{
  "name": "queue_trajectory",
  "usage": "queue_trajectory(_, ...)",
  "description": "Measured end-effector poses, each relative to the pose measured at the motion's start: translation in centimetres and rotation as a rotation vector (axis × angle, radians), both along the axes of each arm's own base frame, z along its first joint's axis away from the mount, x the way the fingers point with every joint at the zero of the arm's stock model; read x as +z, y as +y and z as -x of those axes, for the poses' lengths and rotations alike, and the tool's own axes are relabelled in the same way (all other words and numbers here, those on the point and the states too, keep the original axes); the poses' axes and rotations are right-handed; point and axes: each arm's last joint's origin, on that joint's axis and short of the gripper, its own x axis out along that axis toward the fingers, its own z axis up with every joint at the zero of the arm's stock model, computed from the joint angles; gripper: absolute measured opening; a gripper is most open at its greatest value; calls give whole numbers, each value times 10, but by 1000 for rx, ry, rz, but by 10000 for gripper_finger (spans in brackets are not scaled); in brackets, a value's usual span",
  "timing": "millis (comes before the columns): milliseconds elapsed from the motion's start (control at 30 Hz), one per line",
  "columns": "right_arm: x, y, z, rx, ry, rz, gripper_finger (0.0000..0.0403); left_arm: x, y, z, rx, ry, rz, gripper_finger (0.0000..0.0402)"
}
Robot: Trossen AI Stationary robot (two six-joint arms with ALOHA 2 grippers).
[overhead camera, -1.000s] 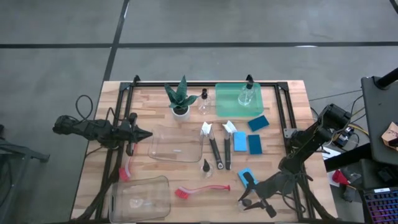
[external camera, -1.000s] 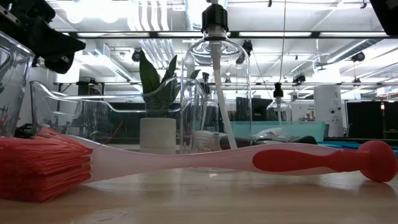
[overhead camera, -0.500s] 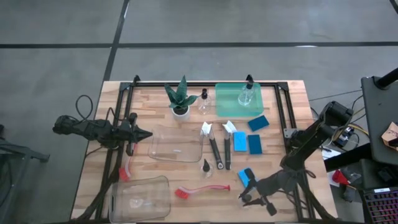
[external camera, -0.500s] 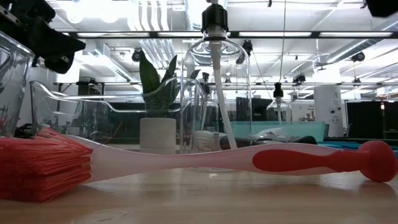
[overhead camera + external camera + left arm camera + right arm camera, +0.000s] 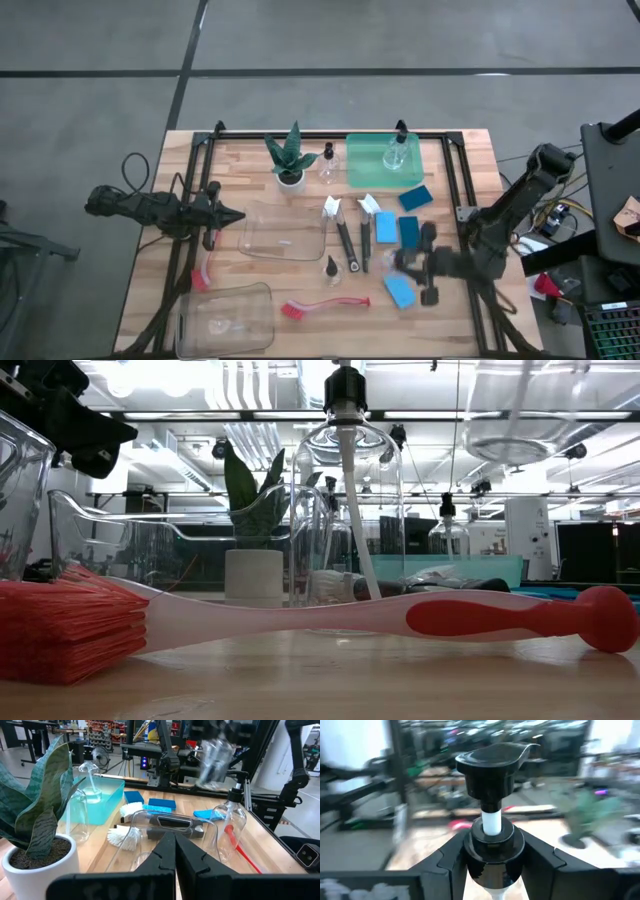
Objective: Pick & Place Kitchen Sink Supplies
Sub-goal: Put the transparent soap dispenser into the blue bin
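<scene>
Swinging in from the front right corner of the table a second ago, now hanging above the boards just beside 2 of the blue sponges (image 5: 410, 232), with the right gripper (image 5: 425, 265) half closed round the neck of a clear bottle (image 5: 515, 430). Gripping just under the black pump top, as seen in the right wrist view, fingers snug on either side of the collar. Showing now at the upper right of the low view, well above the table, where 0.5 seconds back nothing of that bottle appeared: judged carried, lifted and on its way to a drop-off. Leaving a 3rd blue sponge (image 5: 400, 292) uncovered near the front edge, earlier half hidden under the arm. Resting unchanged at the left edge, the left gripper (image 5: 228, 215), fingers pressed together and holding nothing. Likely heading toward the green tray (image 5: 362, 160), already holding 1 bottle (image 5: 397, 152), though not certain from these views. Handling-wise: hard, smooth, see-through plastic with a round belly and a thin white stem, slippery unless caught at the neck; soft flat rectangular sponges; slim rigid red brush (image 5: 325, 304) with a dense bristle block lying near the front; thin glossy clear bins (image 5: 285, 232) likely to slide if bumped.
</scene>
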Motion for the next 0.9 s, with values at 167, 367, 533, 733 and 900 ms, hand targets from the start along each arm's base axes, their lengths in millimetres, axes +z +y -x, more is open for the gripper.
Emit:
queue_trajectory(167,18,-29,3,-215,-45,-36,134,0,0,0,0,0,0,0)
queue_trajectory(367,28,-64,4,-406,-44,-19,142,0,0,0,0,0,0,0)
queue_trajectory(533,33,-93,5,-538,-57,-50,143,0,0,0,0,0,0,0)
queue_trajectory(733,30,-122,6,-698,-50,-81,134,0,0,0,0,0,0,0)
queue_trajectory(900,22,-145,4,-778,-27,-126,141,0,0,0,0,0,0,0)
